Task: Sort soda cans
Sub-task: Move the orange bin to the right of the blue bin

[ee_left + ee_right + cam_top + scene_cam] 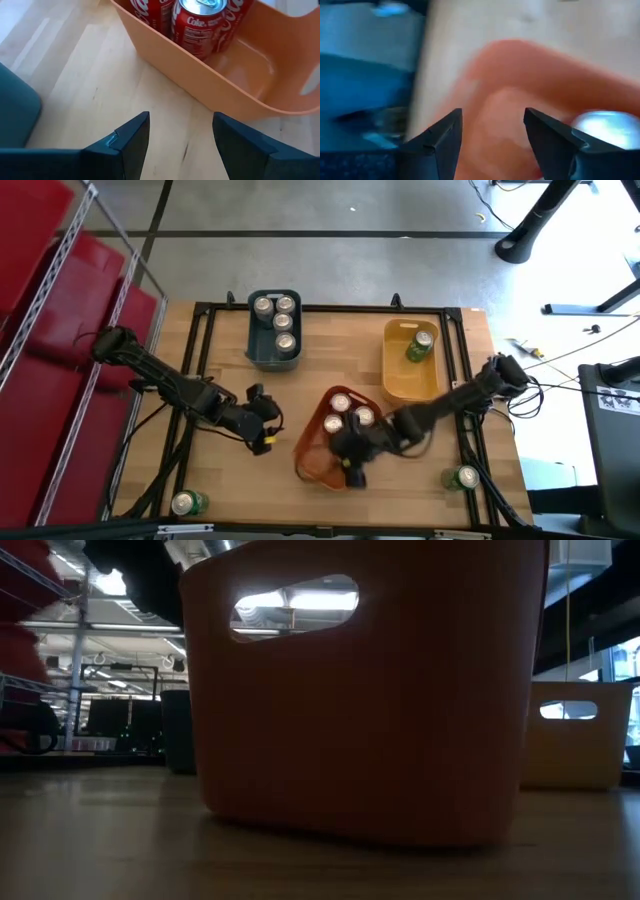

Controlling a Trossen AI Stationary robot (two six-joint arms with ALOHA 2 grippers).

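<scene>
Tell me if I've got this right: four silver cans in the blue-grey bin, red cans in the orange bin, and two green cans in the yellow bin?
Nearly. The yellow bin holds only one green can, as the high view shows. The blue-grey bin does hold four silver cans, and the orange bin holds red cans. Two more green cans stand loose on the table, near its front corners.

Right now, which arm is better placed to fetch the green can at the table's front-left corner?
Left, probably. The left gripper hangs open and empty on that side of the table, nearer the green can; the right gripper is over the orange bin.
</scene>
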